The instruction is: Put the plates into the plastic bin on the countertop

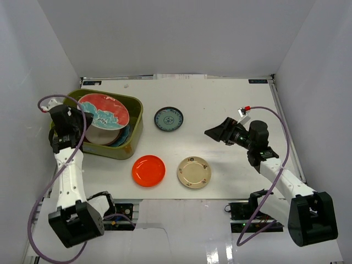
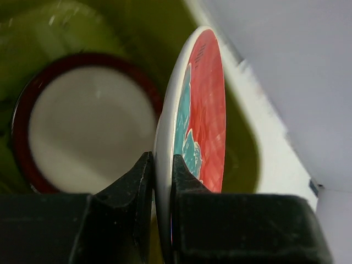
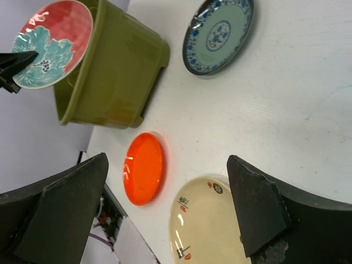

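Left tool (image 2: pixel 161 166): clamped together on the thin rim of the round red plate with a teal flower pattern (image 2: pixel 206 110); only the edge is pinched.
Held plate: tilted steeply over the olive-green rectangular plastic bin (image 1: pixel 124 148), which sits at 10 o'clock on the white counter (image 1: pixel 220 99). Whether its far edge touches anything below cannot be told.
Bin contents: a cream round plate with a maroon rim (image 2: pixel 88 126) lies directly under the held one, with teal plates beneath it.
Slip risk: a glazed rim in so narrow a pinch could pivot or slide out, caused by the plate's weight hanging far from the grip.
Impact risk: letting go from this tilt would probably drop edge onto face and chip either plate.
Stacking risk: if it lands leaning on the bin wall, it may take the room the others need.
Right tool (image 1: pixel 215 132): spread wide and holding nothing, hovering at 3 o'clock.
Waiting plates: small teal patterned (image 1: pixel 169 119) at 12 o'clock, plain orange-red (image 1: pixel 148 170) at 7 o'clock, cream-yellow (image 1: pixel 193 171) at 6 o'clock, all flat on the counter.
Pickup risk: flat plates give little rim to grip and could skid.
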Controlling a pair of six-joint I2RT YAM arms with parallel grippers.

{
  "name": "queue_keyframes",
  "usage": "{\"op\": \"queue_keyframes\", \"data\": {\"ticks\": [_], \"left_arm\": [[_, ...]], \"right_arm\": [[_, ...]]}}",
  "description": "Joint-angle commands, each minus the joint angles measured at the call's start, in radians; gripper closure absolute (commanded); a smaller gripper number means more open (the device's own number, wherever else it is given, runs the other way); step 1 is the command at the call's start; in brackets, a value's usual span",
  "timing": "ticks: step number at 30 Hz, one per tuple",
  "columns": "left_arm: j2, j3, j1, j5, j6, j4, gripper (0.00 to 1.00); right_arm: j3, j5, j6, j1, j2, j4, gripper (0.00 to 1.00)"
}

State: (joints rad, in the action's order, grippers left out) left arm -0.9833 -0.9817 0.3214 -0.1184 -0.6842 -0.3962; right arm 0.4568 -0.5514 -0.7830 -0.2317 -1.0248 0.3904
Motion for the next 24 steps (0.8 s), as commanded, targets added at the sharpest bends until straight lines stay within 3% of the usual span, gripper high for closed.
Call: {"op": "queue_keyframes", "data": {"ticks": [1,7,9,10,11,13,14,16,20,24], "left_arm": [[-0.061,0.055,0.039,-0.085,-0.069,0.109,1.00],[-0.159,0.084,0.070,-0.069,-0.058,0.155,1.00],[-0.190,0.090,0.074,-0.052,-0.046,0.161,0.92],[-0.201,0.094,0.073,-0.049,-0.040,0.163,0.86],[-0.215,0.094,0.074,-0.052,-0.032,0.163,0.66],[-0.247,0.078,0.073,-0.059,0.001,0.145,0.46],[-0.250,0.075,0.073,-0.059,0.012,0.143,0.22],[-0.239,0.060,0.073,-0.052,0.028,0.138,0.05],[-0.195,0.000,0.055,-0.017,0.057,0.135,0.02],[-0.164,-0.046,-0.005,0.133,0.126,0.123,0.02]], "right_arm": [[0.071,0.094,0.178,-0.026,-0.008,-0.151,0.06],[0.019,0.152,0.264,-0.072,-0.012,-0.258,0.13],[-0.007,0.180,0.280,-0.101,-0.017,-0.278,0.13],[-0.039,0.226,0.286,-0.138,-0.015,-0.295,0.13],[-0.055,0.249,0.294,-0.153,-0.012,-0.301,0.12],[-0.089,0.274,0.295,-0.181,-0.012,-0.303,0.08],[-0.113,0.275,0.297,-0.185,-0.015,-0.306,0.08],[-0.128,0.275,0.301,-0.199,-0.030,-0.311,0.08],[-0.147,0.262,0.309,-0.230,-0.057,-0.323,0.11],[-0.171,0.228,0.297,-0.262,-0.084,-0.312,0.24]]}}
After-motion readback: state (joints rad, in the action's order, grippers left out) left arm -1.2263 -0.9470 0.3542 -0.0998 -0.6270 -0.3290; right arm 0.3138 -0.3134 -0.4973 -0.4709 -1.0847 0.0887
